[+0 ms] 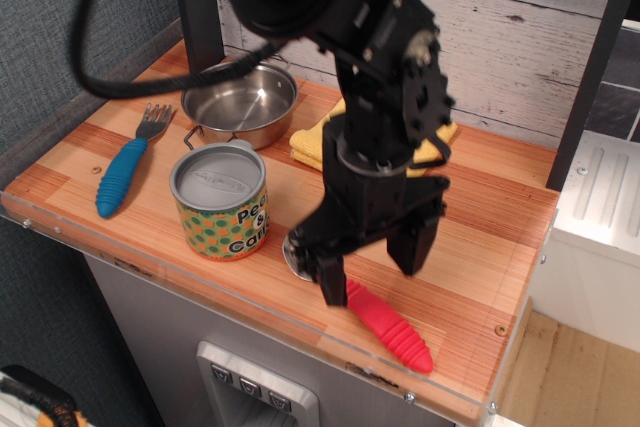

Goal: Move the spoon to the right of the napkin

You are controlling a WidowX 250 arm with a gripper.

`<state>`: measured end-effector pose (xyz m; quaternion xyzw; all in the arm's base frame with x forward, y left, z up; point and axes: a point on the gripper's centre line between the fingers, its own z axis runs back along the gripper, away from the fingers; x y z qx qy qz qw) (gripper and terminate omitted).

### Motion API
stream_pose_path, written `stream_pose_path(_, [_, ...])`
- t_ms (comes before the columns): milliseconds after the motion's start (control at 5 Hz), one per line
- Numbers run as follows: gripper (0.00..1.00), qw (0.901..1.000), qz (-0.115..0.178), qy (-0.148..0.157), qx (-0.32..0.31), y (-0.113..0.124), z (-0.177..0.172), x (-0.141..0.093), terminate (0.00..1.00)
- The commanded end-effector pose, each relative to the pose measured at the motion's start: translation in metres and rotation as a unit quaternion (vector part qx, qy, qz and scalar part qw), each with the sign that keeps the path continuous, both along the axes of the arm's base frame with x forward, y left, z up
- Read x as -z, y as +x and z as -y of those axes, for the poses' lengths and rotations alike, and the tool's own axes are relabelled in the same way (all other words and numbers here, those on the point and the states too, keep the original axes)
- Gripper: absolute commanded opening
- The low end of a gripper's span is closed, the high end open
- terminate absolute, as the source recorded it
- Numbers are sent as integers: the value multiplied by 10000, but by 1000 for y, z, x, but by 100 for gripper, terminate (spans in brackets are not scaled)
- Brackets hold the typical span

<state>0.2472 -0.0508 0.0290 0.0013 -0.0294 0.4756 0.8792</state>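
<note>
The gripper (374, 269) is hovering with jaws spread wide, holding nothing, straddling the spoon (385, 325) lying at the table's (480, 247) front edge, right of the can (220, 201). The napkin (312, 142) is sitting behind, beside the pot (238, 102).

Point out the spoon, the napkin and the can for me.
spoon (392, 327): observation image, on its red ribbed handle.
napkin (312, 143): observation image, on the yellow corner left of the arm.
can (218, 179): observation image, on its grey lid.
</note>
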Motion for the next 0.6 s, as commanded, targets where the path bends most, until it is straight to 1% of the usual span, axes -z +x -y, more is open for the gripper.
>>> stream_pose_path(0, [100, 9994, 331, -42, 74, 7, 12, 7, 0])
stream_pose_path(200, [100, 9989, 441, -80, -165, 3, 10, 12, 0])
stream_pose_path(400, [100, 9987, 450, -124, -193, 3, 9, 17, 0])
